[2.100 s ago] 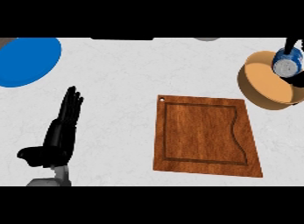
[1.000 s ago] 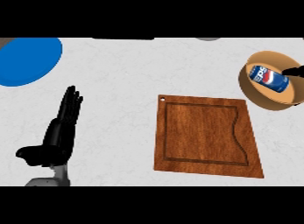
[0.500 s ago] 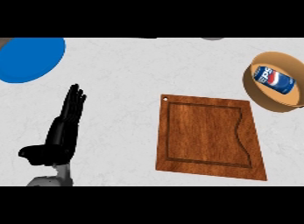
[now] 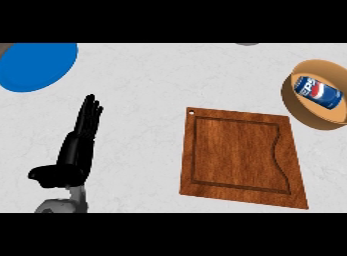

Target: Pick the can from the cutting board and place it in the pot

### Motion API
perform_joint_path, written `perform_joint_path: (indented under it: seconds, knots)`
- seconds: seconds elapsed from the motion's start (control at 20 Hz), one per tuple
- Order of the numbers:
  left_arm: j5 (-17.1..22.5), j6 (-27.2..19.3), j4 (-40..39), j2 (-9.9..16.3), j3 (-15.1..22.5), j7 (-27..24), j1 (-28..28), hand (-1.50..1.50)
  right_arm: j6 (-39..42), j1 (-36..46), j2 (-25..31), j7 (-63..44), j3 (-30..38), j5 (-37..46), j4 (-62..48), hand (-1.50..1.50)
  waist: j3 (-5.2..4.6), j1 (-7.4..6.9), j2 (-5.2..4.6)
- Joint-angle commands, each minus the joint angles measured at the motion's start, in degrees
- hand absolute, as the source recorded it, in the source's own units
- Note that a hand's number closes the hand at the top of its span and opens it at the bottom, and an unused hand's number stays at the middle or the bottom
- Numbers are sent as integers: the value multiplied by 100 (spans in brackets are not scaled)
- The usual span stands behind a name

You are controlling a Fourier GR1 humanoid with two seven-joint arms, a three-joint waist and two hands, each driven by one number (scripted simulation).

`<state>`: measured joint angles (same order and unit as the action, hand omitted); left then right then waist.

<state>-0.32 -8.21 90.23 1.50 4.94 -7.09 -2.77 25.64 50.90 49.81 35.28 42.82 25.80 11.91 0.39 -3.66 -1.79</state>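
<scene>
White, faintly marbled stone makes up the counter [image 4: 154, 80], which fills almost the whole head view and is the largest thing in it; a narrow strip of darker, brownish surface shows past its edge at the upper left corner. Next in size is the wooden cutting board [image 4: 239, 157], a reddish-brown slab with a grooved border and a small hole near its upper left corner, lying flat right of centre and slightly skewed, with nothing resting on it. A round blue plate [image 4: 36, 66] sits at the upper left, close to the counter's edge and well apart from the board. At the upper right stands the pot [image 4: 298, 107], a tan round vessel seen from above, near the board's upper right corner but not touching it. Inside the pot lies the can [image 4: 318, 92], blue with a red, white and blue emblem, on its side and tilted against the inner wall. The left hand [image 4: 76, 145] shows at the lower left, black at the end of a grey forearm, its fingers straight and pressed together pointing up the view, thumb out to the side, resting above the counter and holding nothing. A small grey shape [image 4: 246, 44] peeks in at the counter's top edge; what it is cannot be told.
</scene>
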Motion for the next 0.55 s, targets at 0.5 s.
perform_joint_path:
  seconds: [0.5]
  knots:
    - [100,190,2,182,-114,81,-136,0,-277,-151,567,-92,512,-401,-267,-150,22,-113,-65]
